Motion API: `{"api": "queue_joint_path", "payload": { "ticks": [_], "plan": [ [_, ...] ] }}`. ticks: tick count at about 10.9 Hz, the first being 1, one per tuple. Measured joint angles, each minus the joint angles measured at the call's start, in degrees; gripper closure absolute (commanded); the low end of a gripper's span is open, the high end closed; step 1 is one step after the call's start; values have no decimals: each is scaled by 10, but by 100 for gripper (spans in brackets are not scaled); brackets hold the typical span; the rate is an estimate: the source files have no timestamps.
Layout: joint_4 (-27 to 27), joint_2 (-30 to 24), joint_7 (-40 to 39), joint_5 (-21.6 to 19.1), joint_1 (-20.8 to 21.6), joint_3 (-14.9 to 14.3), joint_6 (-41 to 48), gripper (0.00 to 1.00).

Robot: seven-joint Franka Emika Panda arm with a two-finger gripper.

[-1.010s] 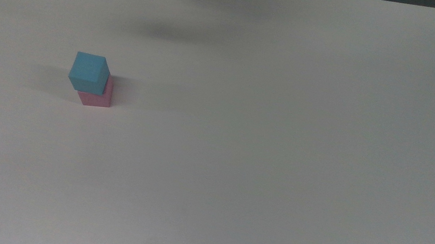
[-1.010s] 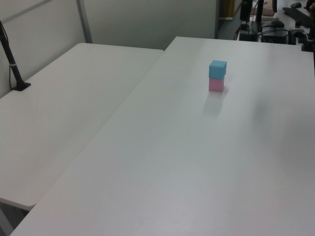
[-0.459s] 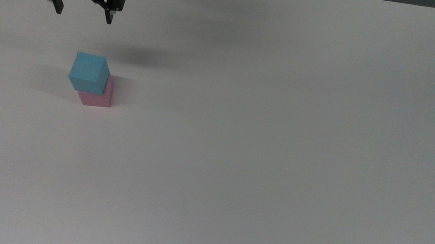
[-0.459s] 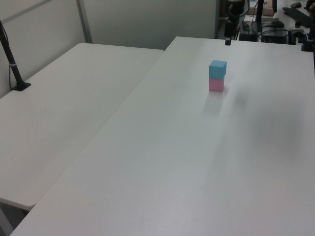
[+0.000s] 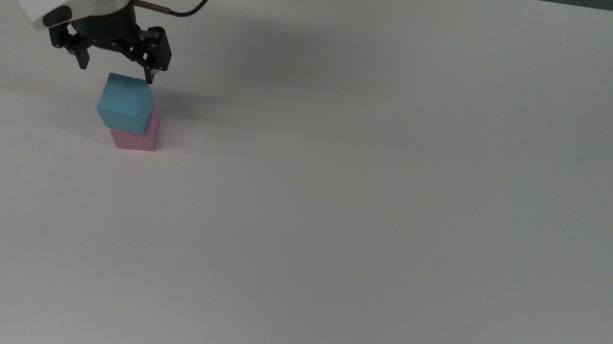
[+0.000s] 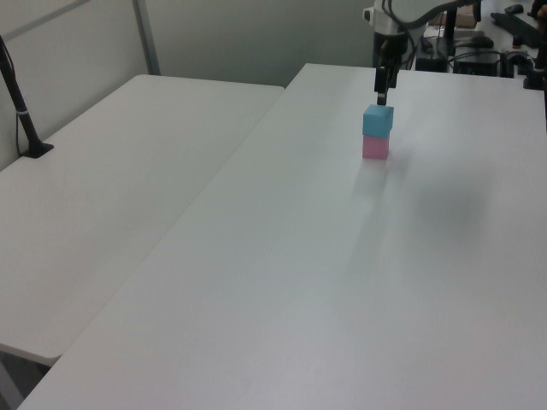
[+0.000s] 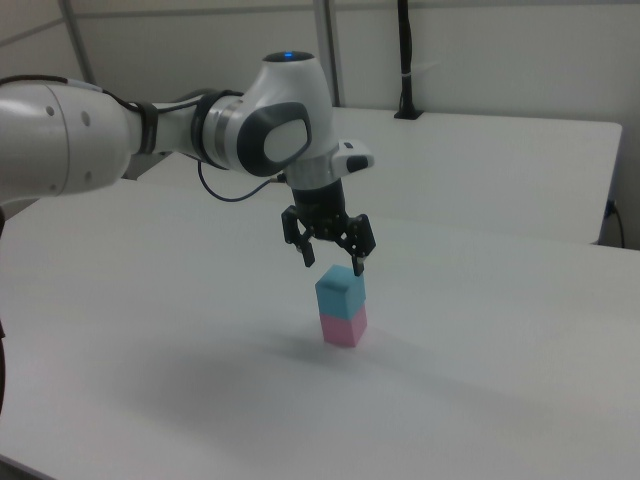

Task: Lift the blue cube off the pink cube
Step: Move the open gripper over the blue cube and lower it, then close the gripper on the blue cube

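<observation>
Hovering just above the blue cube (image 7: 341, 291), the pincer (image 7: 334, 263) had its fingers spread apart and held nothing. The blue cube sat on the pink cube (image 7: 344, 327), the stack standing on the white counter (image 7: 480, 380). Nothing of the task was done: lowering, gripping and lifting were all left

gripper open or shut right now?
Open: the gripper has its fingers spread wide just above the blue cube, gripping nothing.
</observation>
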State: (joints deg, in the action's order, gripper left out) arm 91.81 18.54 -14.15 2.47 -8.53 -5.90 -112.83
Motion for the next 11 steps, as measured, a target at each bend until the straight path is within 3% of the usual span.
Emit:
{"api": "queue_joint_path", "payload": {
  "ticks": [6, 10, 11],
  "plan": [
    [0, 32, 34, 0, 9, 3, -42, 3],
    [9, 37, 42, 1, 17, 5, -42, 49],
    [11, 37, 42, 1, 19, 5, -42, 54]
  ]
}}
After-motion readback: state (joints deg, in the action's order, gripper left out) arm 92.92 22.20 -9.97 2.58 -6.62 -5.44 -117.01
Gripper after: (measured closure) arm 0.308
